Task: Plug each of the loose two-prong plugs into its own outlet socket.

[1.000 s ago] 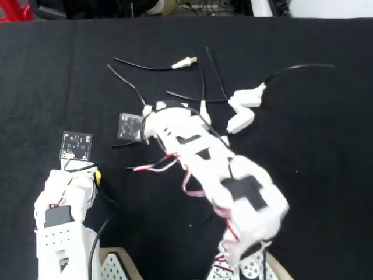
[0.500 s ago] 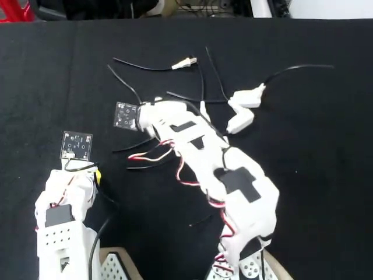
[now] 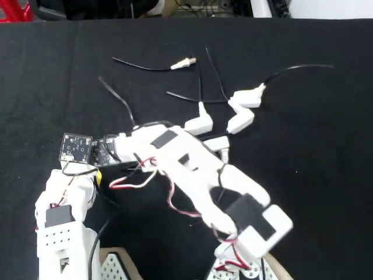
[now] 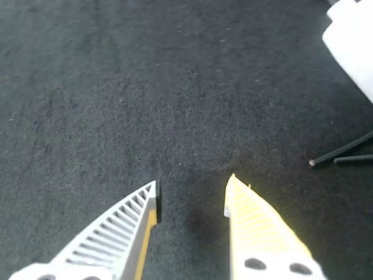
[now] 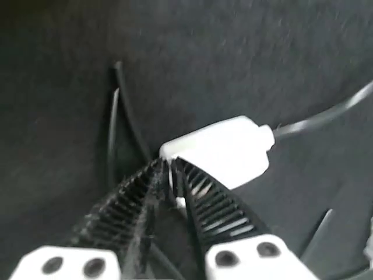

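Change: your right tool (image 5: pixel 172 168), clenched on a plug (image 5: pixel 224 149), has swung from the table (image 3: pixel 326 175) middle toward its near edge.
Left tool (image 4: pixel 192 185): released, empty.
Meaning: plug probably not yet seated.

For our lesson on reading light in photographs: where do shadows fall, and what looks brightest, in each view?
High view: the white right arm stands bright against the black cloth. Left wrist view: a shadow darkens the cloth between the tips of the open left hand. Right wrist view: the two-prong plug in the right hand is brightest, the cloth dim.
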